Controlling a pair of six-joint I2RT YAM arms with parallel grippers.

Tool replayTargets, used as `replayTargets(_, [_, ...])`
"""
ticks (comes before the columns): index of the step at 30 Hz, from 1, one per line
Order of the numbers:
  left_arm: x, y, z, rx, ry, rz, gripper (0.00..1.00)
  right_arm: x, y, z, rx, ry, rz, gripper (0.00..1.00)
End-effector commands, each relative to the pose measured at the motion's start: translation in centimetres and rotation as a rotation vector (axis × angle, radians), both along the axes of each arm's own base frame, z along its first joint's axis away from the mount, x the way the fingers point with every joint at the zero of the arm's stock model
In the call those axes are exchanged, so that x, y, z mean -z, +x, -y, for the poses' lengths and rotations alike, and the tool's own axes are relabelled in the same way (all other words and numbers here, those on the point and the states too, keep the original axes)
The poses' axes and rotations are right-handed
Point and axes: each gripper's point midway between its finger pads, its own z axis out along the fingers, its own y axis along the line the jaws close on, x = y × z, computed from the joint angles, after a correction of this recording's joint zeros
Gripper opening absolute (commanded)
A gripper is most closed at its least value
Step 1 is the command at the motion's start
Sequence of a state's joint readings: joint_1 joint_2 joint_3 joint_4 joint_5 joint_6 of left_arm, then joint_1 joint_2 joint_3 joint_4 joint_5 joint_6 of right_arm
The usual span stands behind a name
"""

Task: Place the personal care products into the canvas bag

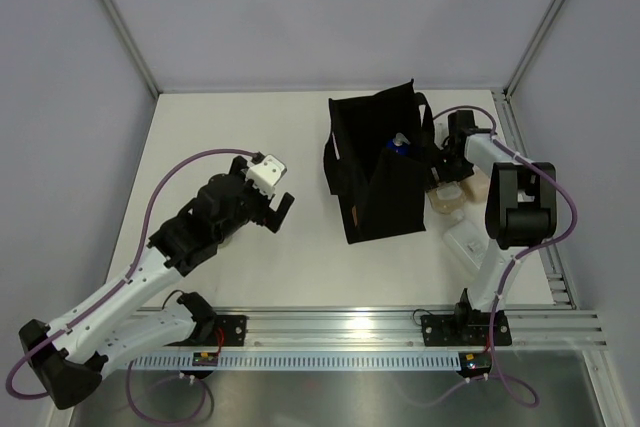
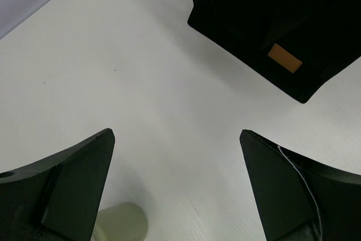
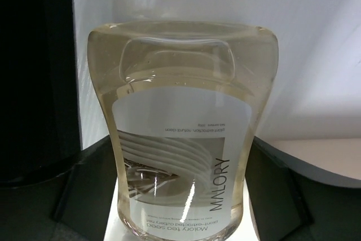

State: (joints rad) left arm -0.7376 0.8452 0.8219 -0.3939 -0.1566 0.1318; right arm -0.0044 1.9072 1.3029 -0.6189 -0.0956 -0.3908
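White tabletop (image 1: 250, 147) and grey walls frame the scene. On it, the pale clear bottle (image 3: 180, 83) sits just right of the black bag (image 1: 380, 182). Its long axis runs straight away from the right wrist, with the broad indented end farthest out. The right gripper (image 3: 181, 150) flanks it closely on both sides; whether it clamps the bottle, I cannot tell. The left gripper (image 2: 177, 139) hangs spread wide over the tabletop, left of the bag.
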Motion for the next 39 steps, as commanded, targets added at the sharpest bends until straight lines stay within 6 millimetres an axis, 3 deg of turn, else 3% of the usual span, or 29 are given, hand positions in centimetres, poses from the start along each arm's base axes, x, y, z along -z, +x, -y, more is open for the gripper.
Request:
replayTargets(1, [-1.2,0.6,-0.1,-0.017,-0.023,0.057,0.99,-0.4,0.0,0.3,0.005,-0.017,0.022,0.79])
replayTargets(2, [-1.3,0.7,-0.1,-0.017,-0.024,0.058,0.99,-1.1,-0.1,0.1,0.003,-0.005,0.034,0.59])
replayTargets(4, [-1.3,0.6,-0.1,-0.017,-0.024,0.058,0.99,-1.8,-0.4,-0.7,-0.003,0.041,0.039,0.32])
replayTargets(5, [-1.2,0.6,-0.1,-0.019,-0.023,0.057,0.99,-2.9,-0.4,-0.9,-0.002,0.049,0.06,0.13])
replayTargets(7, [-1.3,0.7,-0.2,-0.022,-0.023,0.059,0.99,-4.0,-0.7,-1.1,0.013,0.068,0.084,0.0])
replayTargets(10, [-1.5,0.6,-0.3,-0.025,-0.027,0.065,0.99,-8.8,-0.4,-0.4,0.041,0.091,0.193,0.0])
replayTargets(13, [-1.5,0.6,-0.4,-0.028,-0.03,0.069,0.99,-15.7,0.0,1.4,0.082,0.091,0.348,0.0])
replayTargets(15, [-1.6,0.7,-0.5,-0.031,-0.029,0.073,0.99,-21.5,0.1,2.5,0.096,0.076,0.48,0.0])
replayTargets(18, [-1.6,0.8,-0.7,-0.044,-0.021,0.077,0.99,-28.5,0.1,2.5,0.066,0.062,0.64,0.0])
replayTargets(20, [-1.6,0.8,-0.9,-0.051,-0.016,0.083,0.99,-31.7,0.3,1.5,0.016,0.098,0.711,0.0])
replayTargets(21, [-1.7,0.9,-1.0,-0.058,-0.016,0.089,0.99,-34.9,0.5,1.0,-0.01,0.11,0.786,0.0])
replayTargets(23, [-1.7,0.9,-1.2,-0.061,-0.014,0.095,0.99,-37.3,1.0,-1.2,-0.104,0.2,0.824,0.0])
replayTargets(24, [-1.7,1.0,-1.3,-0.066,-0.012,0.099,0.99,-40.4,0.9,-2.2,-0.148,0.225,0.889,0.0])
replayTargets(25, [-1.5,1.0,-1.3,-0.068,-0.008,0.098,0.99,-41.7,0.4,-4.9,-0.246,0.294,0.905,0.0])
replayTargets(26, [-1.5,1.0,-1.4,-0.071,-0.003,0.099,0.99,-41.6,0.8,-6.4,-0.288,0.33,0.879,0.0])
replayTargets(27, [-1.4,1.1,-1.5,-0.077,0.004,0.1,0.99,-43.9,0.3,-8.0,-0.347,0.353,0.923,0.0])
replayTargets(29, [-1.1,1.3,-1.6,-0.084,0.02,0.098,0.99,-43.6,-0.2,-13.7,-0.481,0.448,0.864,0.0])
replayTargets(30, [-1.0,1.4,-1.8,-0.094,0.024,0.098,0.99,-45.1,-1.2,-15.6,-0.533,0.504,0.877,0.0])
replayTargets(31, [-0.9,1.4,-1.9,-0.099,0.031,0.096,0.99,-45.2,-1.4,-18.1,-0.586,0.553,0.867,0.0])
replayTargets(34, [-0.6,1.6,-2.0,-0.105,0.042,0.093,0.99,-45.4,-1.7,-21.1,-0.627,0.648,0.85,0.0])
replayTargets(37, [-0.4,1.6,-2.0,-0.105,0.049,0.091,0.99,-44.4,-0.2,-23.3,-0.638,0.704,0.833,0.0])
replayTargets(39, [-0.5,1.6,-1.9,-0.1,0.048,0.091,0.99,-41.6,1.1,-23.6,-0.613,0.709,0.783,0.0])
